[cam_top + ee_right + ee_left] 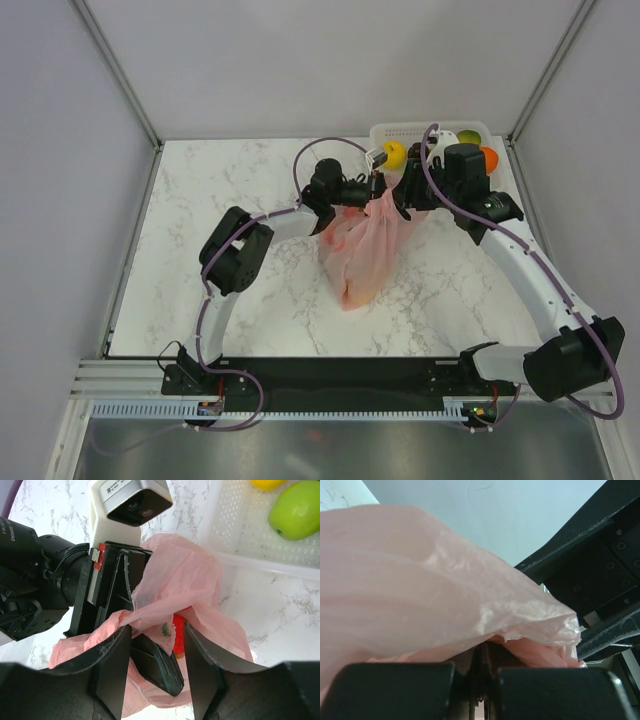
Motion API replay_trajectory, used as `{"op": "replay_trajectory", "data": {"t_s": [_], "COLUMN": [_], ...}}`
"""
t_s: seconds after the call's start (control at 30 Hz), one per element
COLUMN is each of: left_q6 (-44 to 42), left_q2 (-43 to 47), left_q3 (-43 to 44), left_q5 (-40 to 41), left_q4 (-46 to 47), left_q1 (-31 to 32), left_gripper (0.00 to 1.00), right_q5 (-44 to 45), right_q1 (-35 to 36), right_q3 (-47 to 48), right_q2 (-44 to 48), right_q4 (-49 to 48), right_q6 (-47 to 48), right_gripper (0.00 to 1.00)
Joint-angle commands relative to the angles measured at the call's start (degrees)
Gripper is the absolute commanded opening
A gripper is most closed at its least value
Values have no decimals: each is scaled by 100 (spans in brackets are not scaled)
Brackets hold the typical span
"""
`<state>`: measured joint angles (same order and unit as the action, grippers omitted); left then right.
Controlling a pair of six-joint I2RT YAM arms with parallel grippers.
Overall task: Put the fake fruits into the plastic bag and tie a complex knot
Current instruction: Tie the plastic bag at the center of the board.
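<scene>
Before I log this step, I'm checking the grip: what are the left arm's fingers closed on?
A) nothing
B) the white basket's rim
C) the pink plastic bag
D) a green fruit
C: in the left wrist view the left fingers are pinched shut on a fold of the pink plastic bag.
</scene>
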<state>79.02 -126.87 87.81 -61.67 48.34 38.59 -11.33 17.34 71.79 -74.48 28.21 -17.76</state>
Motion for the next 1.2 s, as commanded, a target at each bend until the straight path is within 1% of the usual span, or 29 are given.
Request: {"op": "replay_trajectory", "data": {"t_s": [0.0,0.03,0.07,0.13,0.2,0.23,0.27,0.37,0.47,0.6,0.67,0.87,1.0,1.03,1.17], "left_q6": [-54,-54,-45,-1,43,52,60,131,192,289,289,342,377,403,544], "left_q2": [-31,-40,-48,-48,-48,-48,-48,-66,-110,-198,-207,-233,-251,-251,-286], "left_q3": [184,184,175,157,114,79,87,61,96,175,175,166,166,166,210], "left_q5": [251,304,348,480,646,700,726,867,955,946,981,1157,1254,1263,1236], "left_q4": [264,273,351,413,545,563,580,677,712,747,739,721,721,712,660], "left_q1": [79,79,79,79,79,79,79,79,79,87,87,87,96,96,96], "left_gripper": [2,2,2,2,2,2,2,2,2,2,2,2,2,2,2], "right_q5": [324,377,421,430,465,509,535,527,518,396,334,290,141,105,34], "right_q1": [6,6,6,6,6,6,6,6,15,6,6,6,15,15,6], "right_q3": [-121,-139,-165,-209,-235,-279,-306,-437,-543,-613,-640,-763,-824,-842,-903], "right_q2": [390,442,539,609,645,636,662,733,768,742,768,909,891,917,961], "right_q4": [-61,-26,-8,70,150,202,220,264,291,282,264,273,247,238,212], "right_q6": [-175,-184,-219,-237,-272,-263,-254,-254,-228,-149,-105,-114,-87,-70,185], "right_gripper": [54,55,59,58,52,48,42,30,29,31,34,40,42,45,48]}}
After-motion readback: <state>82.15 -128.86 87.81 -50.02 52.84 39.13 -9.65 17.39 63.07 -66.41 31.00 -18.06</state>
